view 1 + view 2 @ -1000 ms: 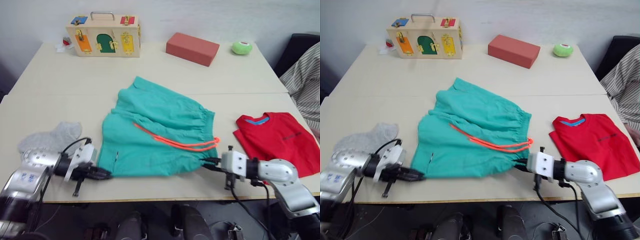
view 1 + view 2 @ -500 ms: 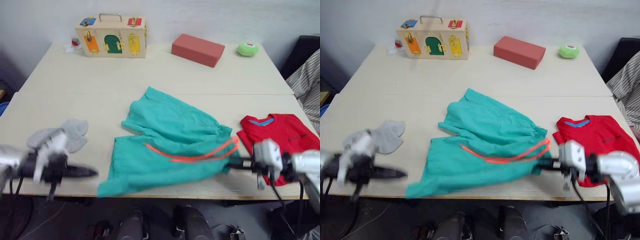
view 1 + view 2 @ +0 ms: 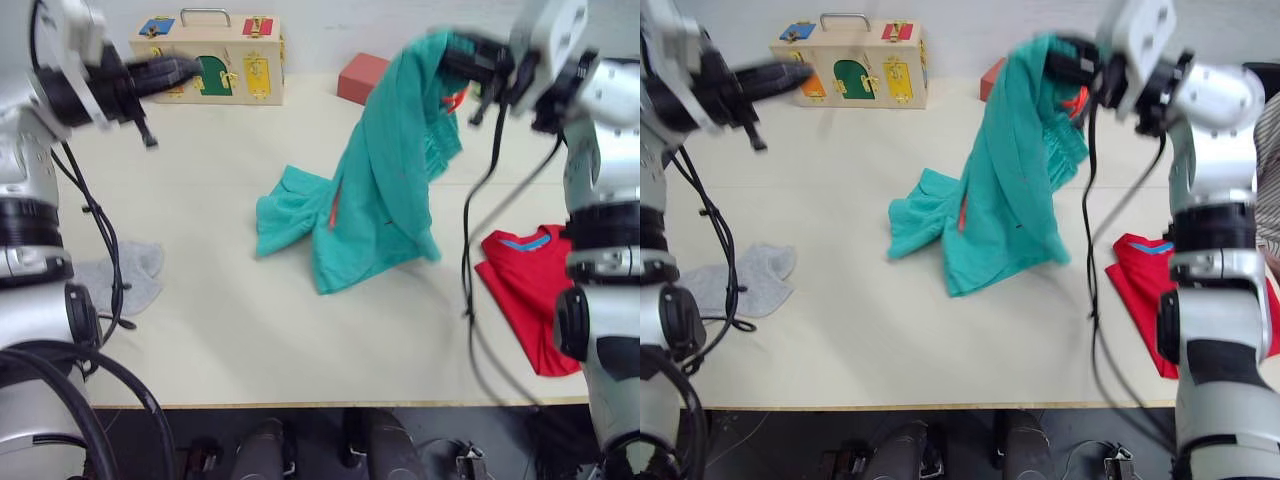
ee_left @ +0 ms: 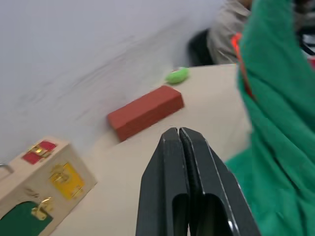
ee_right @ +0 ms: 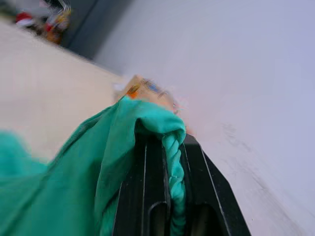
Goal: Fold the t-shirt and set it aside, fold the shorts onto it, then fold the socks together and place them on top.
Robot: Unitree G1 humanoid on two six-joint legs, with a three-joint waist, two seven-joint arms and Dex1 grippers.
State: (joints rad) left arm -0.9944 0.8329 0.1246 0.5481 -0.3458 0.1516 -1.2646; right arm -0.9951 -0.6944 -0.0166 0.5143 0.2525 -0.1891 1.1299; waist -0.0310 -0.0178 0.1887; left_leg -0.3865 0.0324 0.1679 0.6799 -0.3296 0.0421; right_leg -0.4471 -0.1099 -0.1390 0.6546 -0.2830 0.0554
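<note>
The shorts are held raised above the middle of the desk by the right tool, whose two black fingers are clamped on a fold of the teal cloth at its top, as seen close up in the right wrist view. From that grip the cloth hangs down in a long drape, its lower end bunched and resting on the desk surface, and the orange drawstring is seen near the top. The t-shirt is laid flat at the desk's right edge, its blue neckband turned toward the far side; any print on it cannot be read. The socks lie at the left edge, well apart from the shorts. The left tool is held high over the far left of the desk, its fingers pressed together on nothing. Along the far edge are seen a wooden latch box with coloured doors and brass catches, a red block and a green ball; no writing is legible on any of them
</note>
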